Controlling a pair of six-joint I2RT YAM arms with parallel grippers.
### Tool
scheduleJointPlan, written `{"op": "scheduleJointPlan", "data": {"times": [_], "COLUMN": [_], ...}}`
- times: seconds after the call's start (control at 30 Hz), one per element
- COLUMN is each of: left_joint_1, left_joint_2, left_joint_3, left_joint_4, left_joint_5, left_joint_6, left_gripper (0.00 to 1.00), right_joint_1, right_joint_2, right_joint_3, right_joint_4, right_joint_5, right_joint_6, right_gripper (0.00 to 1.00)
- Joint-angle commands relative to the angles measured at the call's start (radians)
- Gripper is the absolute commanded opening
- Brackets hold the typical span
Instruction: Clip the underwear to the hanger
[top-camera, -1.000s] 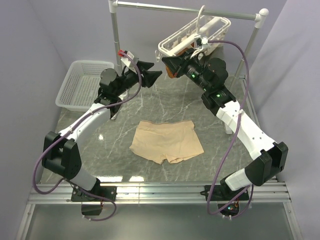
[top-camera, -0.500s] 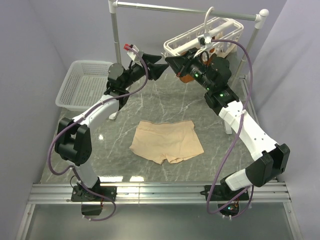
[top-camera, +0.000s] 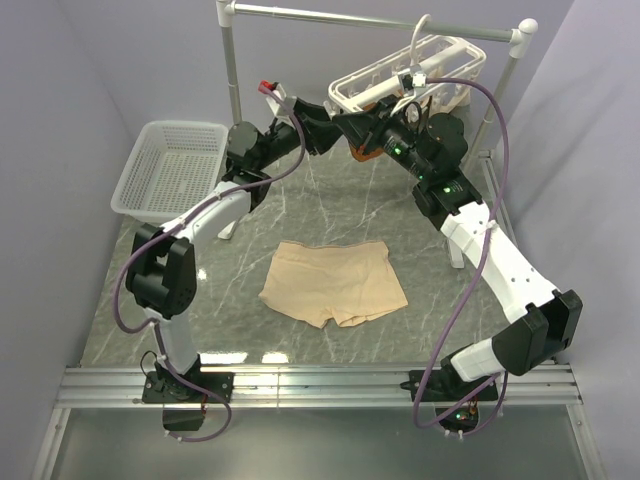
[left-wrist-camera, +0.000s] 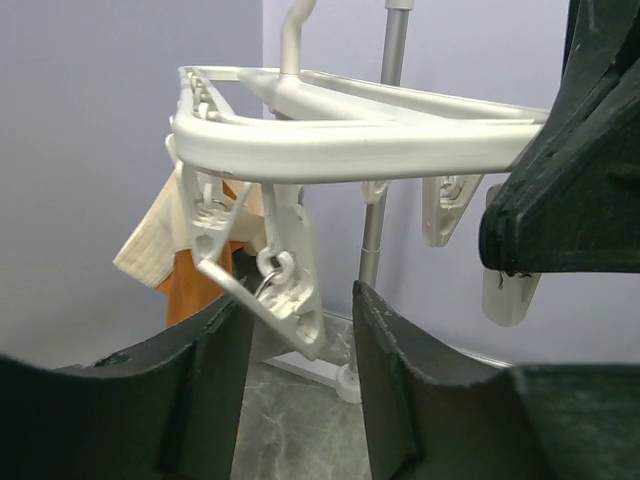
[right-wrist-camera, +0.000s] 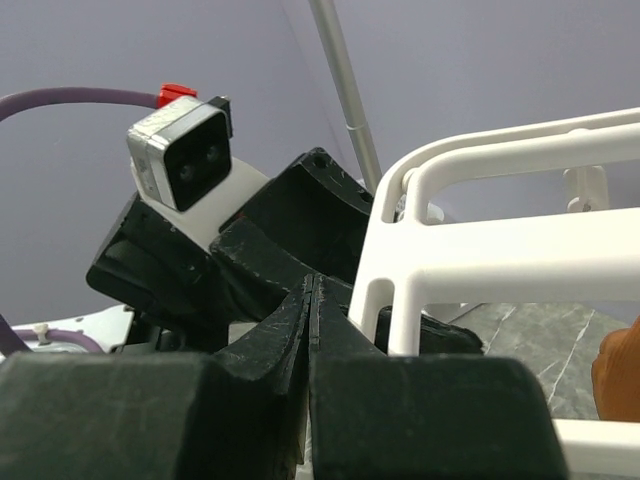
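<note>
1. Care with the clip comes first. We judge the left claw should centre on its lever ends and squeeze squarely, so the hanger does not swing.
2. The left claw is open, a finger either side of that clip, not yet pressing.
3. The right claw is closed, and we see nothing in it. Its tip is just beside the hanger's frame.
4. We see the underwear flat on the tabletop, nearer than both claws and well apart from them.
</note>
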Motion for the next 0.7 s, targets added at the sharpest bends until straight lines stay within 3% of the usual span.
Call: {"op": "scheduleJointPlan", "data": {"times": [0.0,0.1,0.3,0.47,0.67], "left_joint_1": [-0.013,-0.013,-0.004,-0.004,-0.004], "left_joint_2": [0.015,0.016,-0.027,-0.114,-0.214], "left_joint_3": [0.055,0.061,0.027,-0.028,-0.097], "left_joint_4": [0.073,0.062,0.016,-0.086,-0.215], "left_joint_5": [0.021,0.007,-0.009,-0.034,-0.154], "left_joint_6": [-0.030,-0.024,0.005,0.085,0.192], "left_gripper": [0.48,0.27,0.00,0.00,0.00], "right_joint_1": [-0.008,-0.011,-0.010,-0.010,-0.011], "right_joint_2": [-0.045,-0.057,-0.111,-0.160,-0.154], "right_joint_3": [-0.001,-0.012,-0.052,-0.078,-0.067], "right_joint_4": [0.016,0.025,0.024,-0.036,-0.090], "right_joint_5": [-0.025,-0.037,0.029,0.176,0.231], "right_joint_6": [-0.005,-0.010,-0.068,-0.146,-0.195], "right_gripper": [0.00,0.06,0.29,0.31,0.31]}}
